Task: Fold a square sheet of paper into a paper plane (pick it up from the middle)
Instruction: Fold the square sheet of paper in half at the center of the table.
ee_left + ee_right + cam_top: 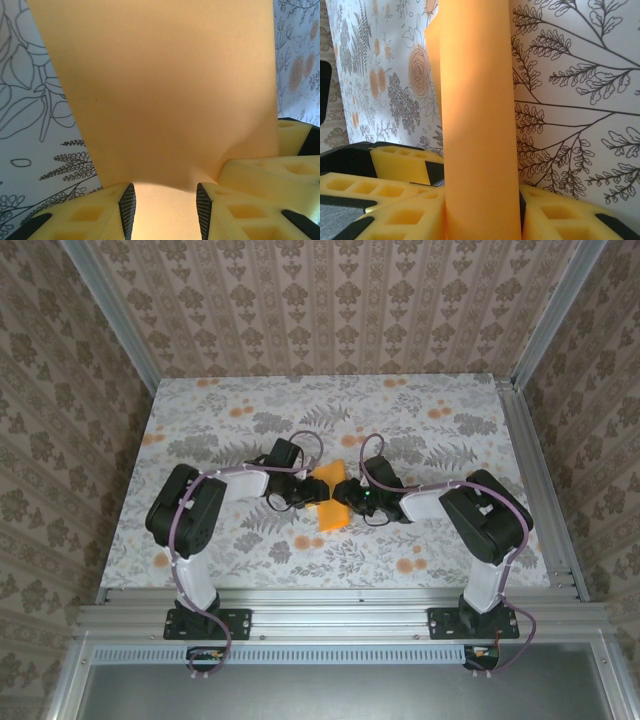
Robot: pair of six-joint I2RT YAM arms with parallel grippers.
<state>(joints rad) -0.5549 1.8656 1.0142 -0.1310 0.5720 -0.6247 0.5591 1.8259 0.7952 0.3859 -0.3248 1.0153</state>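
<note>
At the middle of the flowered surface (450,440), the square sheet of paper (328,502) – bent into a narrower orange shape – sits between two arms. The left claw (300,493) is part open over the paper, the right claw (352,496) part open around a curled band of it. A clean fold likely needs both moving together, edges matched, never tugging apart – thin paper tears.

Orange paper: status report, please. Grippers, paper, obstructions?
Left gripper part open at the orange paper. Right gripper straddles it, grip unclear. Paper at mid-table between both. No obstruction seen.
</note>
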